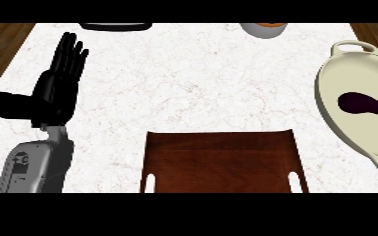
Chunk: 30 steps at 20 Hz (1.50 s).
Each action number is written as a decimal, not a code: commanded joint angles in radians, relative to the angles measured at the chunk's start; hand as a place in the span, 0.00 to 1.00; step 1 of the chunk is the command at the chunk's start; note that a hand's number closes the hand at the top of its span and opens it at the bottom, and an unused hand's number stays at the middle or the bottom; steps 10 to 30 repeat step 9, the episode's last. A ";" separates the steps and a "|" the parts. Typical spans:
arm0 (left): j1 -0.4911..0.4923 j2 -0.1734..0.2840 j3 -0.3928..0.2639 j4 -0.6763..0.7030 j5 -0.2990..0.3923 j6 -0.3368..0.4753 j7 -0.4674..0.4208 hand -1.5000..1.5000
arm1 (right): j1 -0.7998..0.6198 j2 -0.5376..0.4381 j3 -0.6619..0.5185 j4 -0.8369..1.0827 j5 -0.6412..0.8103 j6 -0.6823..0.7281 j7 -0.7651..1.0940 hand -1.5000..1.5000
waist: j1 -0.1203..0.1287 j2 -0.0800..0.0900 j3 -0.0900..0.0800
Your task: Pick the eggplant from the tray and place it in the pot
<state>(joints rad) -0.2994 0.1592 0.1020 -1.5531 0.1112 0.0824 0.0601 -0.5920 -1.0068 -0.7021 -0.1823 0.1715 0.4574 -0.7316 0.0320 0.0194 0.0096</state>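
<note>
A dark purple eggplant (357, 103) lies inside the cream pot (330, 75) at the right edge of the head view. The brown wooden tray (224, 162) sits at the lower middle with nothing on it. My left hand (59, 82) stands at the left, fingers straight and pointing up, holding nothing, far from both tray and pot. My right hand does not show.
The white marble counter (192, 75) spreads between hand and pot. A dark flat object (116, 26) sits at the far edge, left of centre. A grey bowl (263, 29) with something orange in it stands at the far edge, right of centre.
</note>
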 commanded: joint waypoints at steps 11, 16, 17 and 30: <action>0.005 -0.003 -0.001 -0.001 -0.010 0.006 -0.016 0.50 | 0.099 -0.073 -0.047 -0.002 -0.053 0.135 -0.072 0.00 | -0.004 0.005 0.007; 0.005 -0.003 -0.001 -0.001 -0.010 0.006 -0.016 0.50 | 0.099 -0.073 -0.047 -0.002 -0.053 0.135 -0.072 0.00 | -0.004 0.005 0.007; 0.005 -0.003 -0.001 -0.001 -0.010 0.006 -0.016 0.50 | 0.099 -0.073 -0.047 -0.002 -0.053 0.135 -0.072 0.00 | -0.004 0.005 0.007; 0.005 -0.003 -0.001 -0.001 -0.010 0.006 -0.016 0.50 | 0.099 -0.073 -0.047 -0.002 -0.053 0.135 -0.072 0.00 | -0.004 0.005 0.007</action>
